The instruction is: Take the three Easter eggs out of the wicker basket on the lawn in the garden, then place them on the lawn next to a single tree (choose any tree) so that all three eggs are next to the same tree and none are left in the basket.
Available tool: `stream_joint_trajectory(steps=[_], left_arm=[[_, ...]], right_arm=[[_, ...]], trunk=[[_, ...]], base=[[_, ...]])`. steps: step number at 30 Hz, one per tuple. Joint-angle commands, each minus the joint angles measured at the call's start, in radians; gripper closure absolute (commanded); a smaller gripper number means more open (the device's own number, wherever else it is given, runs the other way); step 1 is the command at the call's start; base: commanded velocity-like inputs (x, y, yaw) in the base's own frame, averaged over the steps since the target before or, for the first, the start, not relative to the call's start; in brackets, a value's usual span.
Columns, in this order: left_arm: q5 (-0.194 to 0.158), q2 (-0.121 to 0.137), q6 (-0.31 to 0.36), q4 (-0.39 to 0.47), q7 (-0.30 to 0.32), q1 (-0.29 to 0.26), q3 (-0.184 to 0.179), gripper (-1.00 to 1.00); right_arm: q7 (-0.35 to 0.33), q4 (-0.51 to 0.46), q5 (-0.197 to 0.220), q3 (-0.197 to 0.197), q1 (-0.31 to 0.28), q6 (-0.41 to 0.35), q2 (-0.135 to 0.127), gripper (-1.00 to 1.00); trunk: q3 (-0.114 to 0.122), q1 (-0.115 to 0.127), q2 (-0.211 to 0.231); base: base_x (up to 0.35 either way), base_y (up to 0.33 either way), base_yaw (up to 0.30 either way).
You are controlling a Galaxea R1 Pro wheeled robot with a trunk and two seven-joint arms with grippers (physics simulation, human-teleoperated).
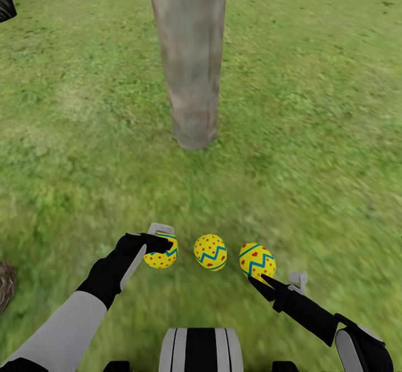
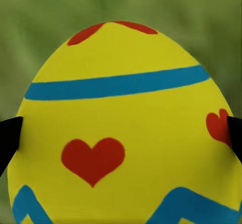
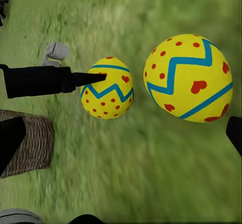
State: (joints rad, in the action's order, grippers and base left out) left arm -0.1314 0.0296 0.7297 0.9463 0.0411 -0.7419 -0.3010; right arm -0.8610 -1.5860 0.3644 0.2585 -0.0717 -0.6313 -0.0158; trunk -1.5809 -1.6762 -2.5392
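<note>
three yellow zigzag-banded easter eggs lay in a row on the mottled green lawn before the grey-brown tree trunk, near enough to count as beside it. the left gripper clasped the left egg, probably setting it down. the right gripper was parted and empty beside the right egg; the middle egg rested free. the tan wicker basket sat off to the left, its inside hidden.

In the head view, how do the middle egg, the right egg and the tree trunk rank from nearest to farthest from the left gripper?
1. Middle egg: on the lawn, just right of the left gripper.
2. Right egg: farther right, at the right gripper.
3. Tree trunk: farthest, ahead beyond the eggs.
</note>
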Motion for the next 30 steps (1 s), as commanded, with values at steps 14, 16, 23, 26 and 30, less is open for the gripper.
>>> stream_joint_trajectory(steps=[14, 16, 23, 26, 30], left_arm=[[-0.010, 0.001, 0.003, 0.003, -0.006, -0.001, -0.003, 1.00], [-0.010, 0.001, 0.003, 0.003, -0.006, -0.001, -0.003, 1.00], [-0.010, 0.001, 0.003, 0.003, -0.004, -0.001, -0.003, 1.00], [-0.010, 0.001, 0.003, 0.003, -0.004, -0.001, -0.003, -1.00], [-0.010, 0.001, 0.004, 0.003, -0.004, -0.001, -0.003, -1.00]], right_arm=[[-0.001, 0.000, 0.005, 0.001, 0.000, -0.007, -0.001, -1.00], [-0.001, 0.000, 0.005, 0.001, 0.000, -0.007, -0.001, -1.00], [0.000, 0.000, 0.005, 0.001, 0.000, -0.007, 0.000, -1.00], [0.001, 0.000, 0.005, 0.001, 0.000, -0.007, -0.001, -1.00], [0.002, 0.000, 0.005, 0.001, 0.000, -0.007, -0.001, -1.00]], trunk=[[-0.055, -0.006, -0.004], [-0.063, -0.007, -0.004], [-0.070, -0.008, -0.004], [-0.070, -0.008, -0.004], [-0.070, -0.008, -0.004]], base=[[0.000, 0.000, 0.000], [0.000, 0.000, 0.000], [0.000, 0.000, 0.000], [0.000, 0.000, 0.000], [0.000, 0.000, 0.000]])
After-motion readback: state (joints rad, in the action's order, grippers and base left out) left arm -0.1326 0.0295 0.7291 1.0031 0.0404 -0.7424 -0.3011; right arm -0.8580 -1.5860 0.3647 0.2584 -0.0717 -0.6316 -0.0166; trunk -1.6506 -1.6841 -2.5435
